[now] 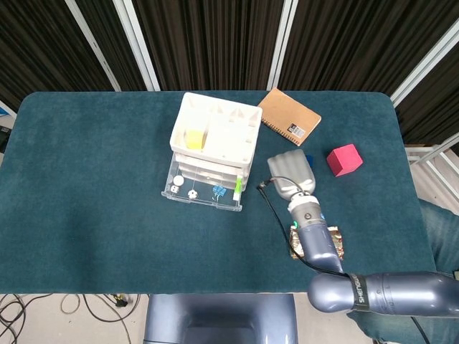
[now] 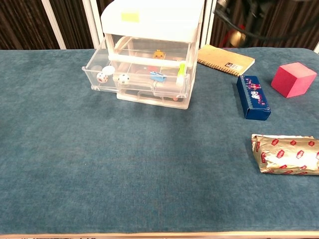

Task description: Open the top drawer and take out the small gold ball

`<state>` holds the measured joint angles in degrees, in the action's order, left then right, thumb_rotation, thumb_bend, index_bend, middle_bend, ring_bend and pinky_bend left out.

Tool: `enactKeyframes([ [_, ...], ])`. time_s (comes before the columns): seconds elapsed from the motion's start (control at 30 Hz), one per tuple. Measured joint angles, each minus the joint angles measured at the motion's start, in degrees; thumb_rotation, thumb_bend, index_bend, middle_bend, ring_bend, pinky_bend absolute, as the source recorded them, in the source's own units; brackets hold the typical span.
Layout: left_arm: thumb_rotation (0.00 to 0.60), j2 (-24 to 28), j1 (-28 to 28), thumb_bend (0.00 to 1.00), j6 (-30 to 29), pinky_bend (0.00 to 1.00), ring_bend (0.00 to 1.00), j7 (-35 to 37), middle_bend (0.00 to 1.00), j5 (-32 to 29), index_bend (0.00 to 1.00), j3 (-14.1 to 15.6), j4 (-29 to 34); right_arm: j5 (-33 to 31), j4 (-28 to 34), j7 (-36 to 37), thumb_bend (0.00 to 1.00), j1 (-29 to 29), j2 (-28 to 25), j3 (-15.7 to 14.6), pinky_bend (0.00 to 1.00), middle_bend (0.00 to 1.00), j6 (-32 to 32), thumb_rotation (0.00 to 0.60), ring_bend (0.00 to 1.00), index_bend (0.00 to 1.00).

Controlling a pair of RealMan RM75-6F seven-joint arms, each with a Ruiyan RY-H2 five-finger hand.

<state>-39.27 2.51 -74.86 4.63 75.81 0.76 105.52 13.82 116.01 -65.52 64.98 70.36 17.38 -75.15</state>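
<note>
A white plastic drawer unit [image 1: 215,132] [image 2: 152,17] stands at the table's back middle. Its clear top drawer [image 1: 203,190] [image 2: 137,74] is pulled out toward me and holds small spotted balls, a blue clip and a green piece. My right hand [image 1: 290,172] hangs to the right of the unit, above the table, with its back to the head camera. In the chest view the hand [image 2: 244,15] shows only partly, dark and blurred at the top edge, with the small gold ball [image 2: 238,38] held beneath its fingers. My left hand is in neither view.
A brown spiral notebook [image 1: 289,117] [image 2: 226,59] lies behind the hand. A blue box [image 2: 253,97] lies under it and a pink cube [image 1: 343,159] [image 2: 294,79] sits to the right. A gold and red wrapped packet [image 2: 284,154] lies near the front right.
</note>
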Motion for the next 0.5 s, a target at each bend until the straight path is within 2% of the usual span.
enactKeyframes([
  [0.2, 0.6, -0.08, 0.02, 0.24, 0.03, 0.1, 0.0, -0.23, 0.0, -0.1, 0.13, 0.01, -0.05, 0.91, -0.94, 2.43, 0.39, -2.71, 0.16, -4.38, 1.0, 1.0, 1.67, 0.6, 1.0, 0.56],
  [0.5, 0.6, -0.26, 0.12, 0.24, 0.36, 0.11, 0.0, -0.63, 0.0, -0.25, 0.13, 0.08, -0.18, 3.31, -5.67, 7.15, 0.39, -6.42, 4.78, -9.86, 1.0, 1.0, 4.33, 0.6, 1.0, 0.56],
])
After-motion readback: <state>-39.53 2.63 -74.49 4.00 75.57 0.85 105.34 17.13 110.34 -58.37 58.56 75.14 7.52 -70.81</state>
